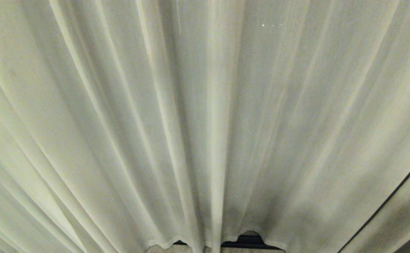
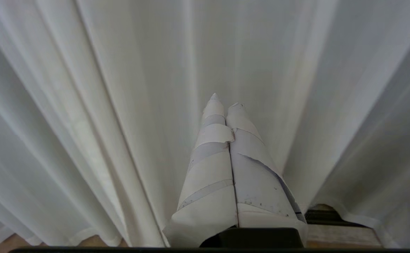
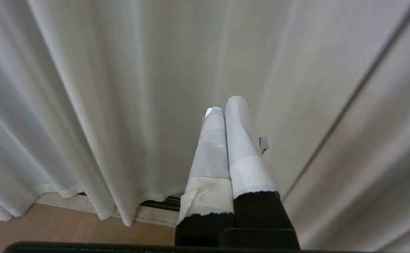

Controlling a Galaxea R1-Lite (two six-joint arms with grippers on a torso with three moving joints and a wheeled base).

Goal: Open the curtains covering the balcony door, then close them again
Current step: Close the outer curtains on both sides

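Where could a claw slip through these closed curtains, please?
The curtains hang drawn, folds crowding the whole view. The only visible opening is the seam where two panels meet, well to the right of the dark track under the hem. Bare wood floor lies before the hem.

White-taped fingers [image 3: 242,140] on black bases

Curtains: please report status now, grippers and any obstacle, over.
Left gripper shut, empty, before the fabric. Right gripper shut, empty. Curtains drawn closed, hanging to the floor. No obstacle seen.
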